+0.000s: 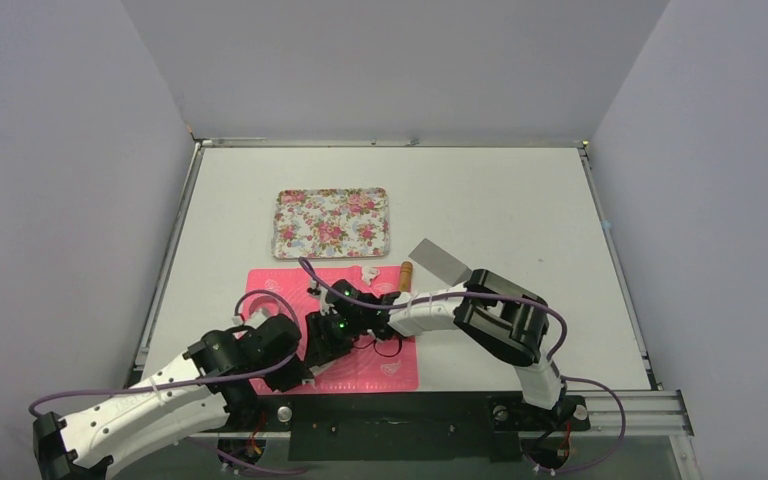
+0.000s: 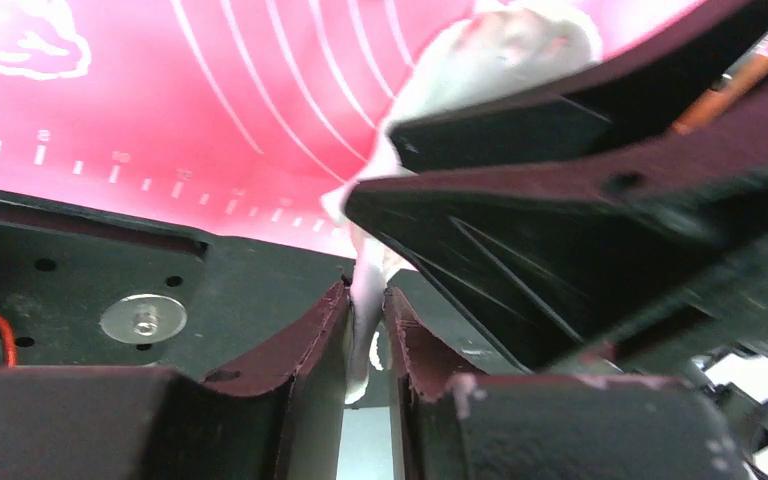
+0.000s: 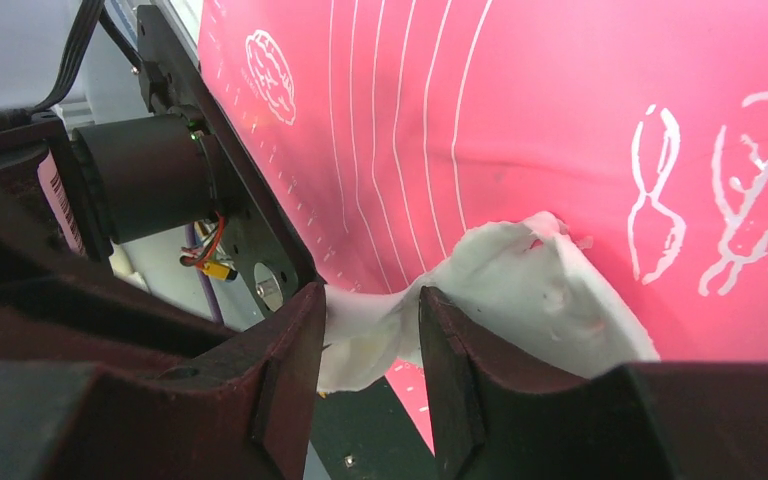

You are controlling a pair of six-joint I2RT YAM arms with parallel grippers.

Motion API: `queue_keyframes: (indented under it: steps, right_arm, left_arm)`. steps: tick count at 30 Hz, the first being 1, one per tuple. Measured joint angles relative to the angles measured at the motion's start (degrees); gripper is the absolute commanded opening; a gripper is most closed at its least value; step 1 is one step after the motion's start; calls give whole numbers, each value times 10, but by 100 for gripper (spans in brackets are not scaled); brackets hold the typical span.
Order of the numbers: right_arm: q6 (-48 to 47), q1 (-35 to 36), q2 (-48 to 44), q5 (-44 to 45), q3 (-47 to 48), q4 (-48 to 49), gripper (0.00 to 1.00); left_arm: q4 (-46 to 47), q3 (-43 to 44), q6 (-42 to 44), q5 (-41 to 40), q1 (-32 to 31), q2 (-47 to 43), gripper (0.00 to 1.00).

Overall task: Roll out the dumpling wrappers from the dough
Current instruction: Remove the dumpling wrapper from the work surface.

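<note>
At the left, the left gripper point(image 2: 365, 305) is pinched tight on one thin edge of a white dough sheet point(image 2: 490, 50), close to the near edge of the pink mat point(image 2: 160, 90) on the surface point(image 1: 510, 200). The sheet runs rightward from those jaws, crumpled and folded, and seems to be lifted off the mat. Whether it is a cut wrapper or a ragged offcut cannot be told. Just to the right, the right gripper point(image 3: 370, 315) has both jaws pressed against a fold of the same sheet, so the dough spans the two. It looks light, limp and probably tacky, likely to stretch, thin or tear if the arms pull apart. Hold it lightly by the margin and keep some slack. Farther right, small dough scraps point(image 1: 370, 272) lie at the mat's far edge.
</note>
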Motion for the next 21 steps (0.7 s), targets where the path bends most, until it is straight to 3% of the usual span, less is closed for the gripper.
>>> queue_keyframes:
  steps: [7, 15, 21]
  right_arm:
    - [-10, 0, 0, 16, 15, -28, 37]
    - [-12, -1, 0, 24, 18, -36, 37]
    - [-7, -7, 0, 15, 18, -33, 37]
  left_arm:
    - [26, 53, 67, 3, 0, 3, 17]
    - [117, 80, 180, 67, -15, 37, 17]
    - [167, 86, 214, 95, -41, 78, 17]
